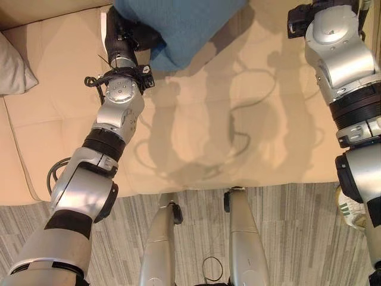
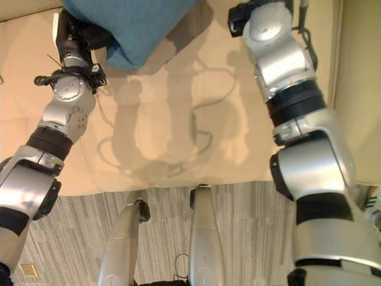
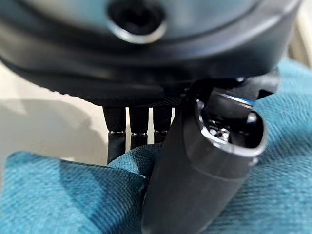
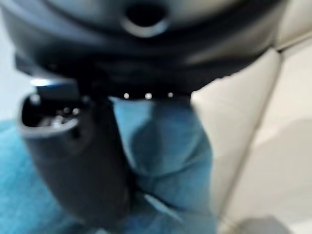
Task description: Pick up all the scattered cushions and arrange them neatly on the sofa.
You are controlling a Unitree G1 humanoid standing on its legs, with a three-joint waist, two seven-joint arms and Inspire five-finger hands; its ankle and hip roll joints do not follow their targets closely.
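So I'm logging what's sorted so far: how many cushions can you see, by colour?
Blue cushions: 1, the blue cushion pinched at its edges by the left hand and the right hand, above the sofa.
Pale cushions: 1, the pale cushion lying on the sofa at the robot's left.
Total: 2.

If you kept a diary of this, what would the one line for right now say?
step: placing cushion | teal cushion: held over sofa seat | left hand: pinching it | right hand: gripping it | white cushion: on the sofa
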